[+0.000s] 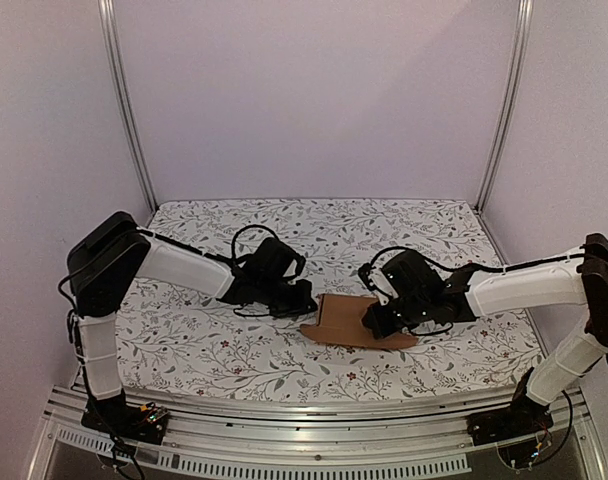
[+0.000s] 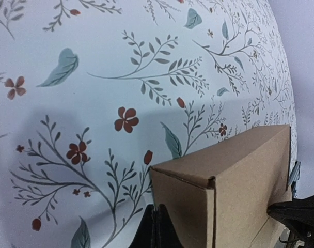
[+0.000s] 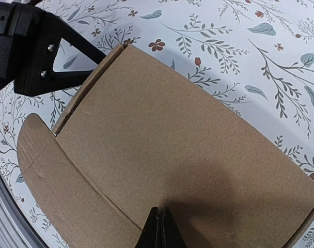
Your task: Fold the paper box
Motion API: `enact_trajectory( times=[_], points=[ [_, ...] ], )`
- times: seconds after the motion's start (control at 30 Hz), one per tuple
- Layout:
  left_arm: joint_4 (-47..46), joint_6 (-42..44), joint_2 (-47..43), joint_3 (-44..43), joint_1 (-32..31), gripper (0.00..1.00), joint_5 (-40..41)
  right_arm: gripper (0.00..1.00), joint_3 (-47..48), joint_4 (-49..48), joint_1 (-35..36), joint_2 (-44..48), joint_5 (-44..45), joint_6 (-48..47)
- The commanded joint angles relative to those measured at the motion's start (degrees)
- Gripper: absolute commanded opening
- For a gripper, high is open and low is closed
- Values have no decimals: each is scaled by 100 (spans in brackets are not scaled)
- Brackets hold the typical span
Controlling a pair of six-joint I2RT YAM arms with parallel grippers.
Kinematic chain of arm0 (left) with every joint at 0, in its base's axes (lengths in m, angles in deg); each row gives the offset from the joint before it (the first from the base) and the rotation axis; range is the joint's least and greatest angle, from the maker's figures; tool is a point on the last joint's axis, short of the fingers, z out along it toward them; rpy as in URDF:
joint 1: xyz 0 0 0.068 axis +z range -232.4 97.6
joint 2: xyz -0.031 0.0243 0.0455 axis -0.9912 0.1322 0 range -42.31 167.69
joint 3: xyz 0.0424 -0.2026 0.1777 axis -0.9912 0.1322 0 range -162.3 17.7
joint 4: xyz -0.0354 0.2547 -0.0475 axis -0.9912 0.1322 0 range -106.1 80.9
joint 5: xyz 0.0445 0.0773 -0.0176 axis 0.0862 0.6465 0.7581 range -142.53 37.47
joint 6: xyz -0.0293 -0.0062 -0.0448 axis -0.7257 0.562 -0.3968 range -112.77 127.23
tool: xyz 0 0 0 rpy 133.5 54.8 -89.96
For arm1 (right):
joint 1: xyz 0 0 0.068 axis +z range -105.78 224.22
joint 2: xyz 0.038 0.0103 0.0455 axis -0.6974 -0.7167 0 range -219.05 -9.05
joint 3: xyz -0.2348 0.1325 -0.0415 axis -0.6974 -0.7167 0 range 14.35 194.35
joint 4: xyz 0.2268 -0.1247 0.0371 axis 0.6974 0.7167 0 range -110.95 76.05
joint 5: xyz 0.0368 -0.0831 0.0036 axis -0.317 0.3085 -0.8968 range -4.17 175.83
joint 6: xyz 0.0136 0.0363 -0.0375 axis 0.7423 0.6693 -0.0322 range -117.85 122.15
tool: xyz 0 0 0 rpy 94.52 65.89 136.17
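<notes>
The left gripper (image 1: pixel 304 297), fingers pressed together, sits just beside the left end of the paper box (image 1: pixel 342 318). The right gripper (image 1: pixel 376 322), also closed and holding nothing, points down onto the box's top near its right end. The box lies mid-table on the floral tablecloth (image 1: pixel 214 345), its long axis running left to right, with a rounded flap spread along one long side.

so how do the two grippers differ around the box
The left gripper sits beside the paper box's left end, over the floral cloth; the right gripper is over the box's broad top face. The left reaches in from the left, the right from the right. Both are shut.
</notes>
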Motion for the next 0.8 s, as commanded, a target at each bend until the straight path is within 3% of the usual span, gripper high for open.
enact_trajectory(
  times=[0.0, 0.17, 0.33, 0.6, 0.77],
  points=[
    [975, 520, -381, -84, 142, 0, 353, 2, 29, 482, 35, -93, 443, 64],
    [1844, 931, -622, -247, 154, 2, 618, 2, 171, 541, 4, -240, 568, 26],
    [1866, 1003, -827, -246, 121, 9, 299, 2, 272, 581, -39, -292, 572, -15],
    [986, 1052, -940, -36, 127, 44, -294, 2, 381, 642, -42, -193, 456, -91],
    [842, 1017, -612, -344, 145, 51, -694, 2, 370, 679, -39, -111, 462, -113]
  ],
)
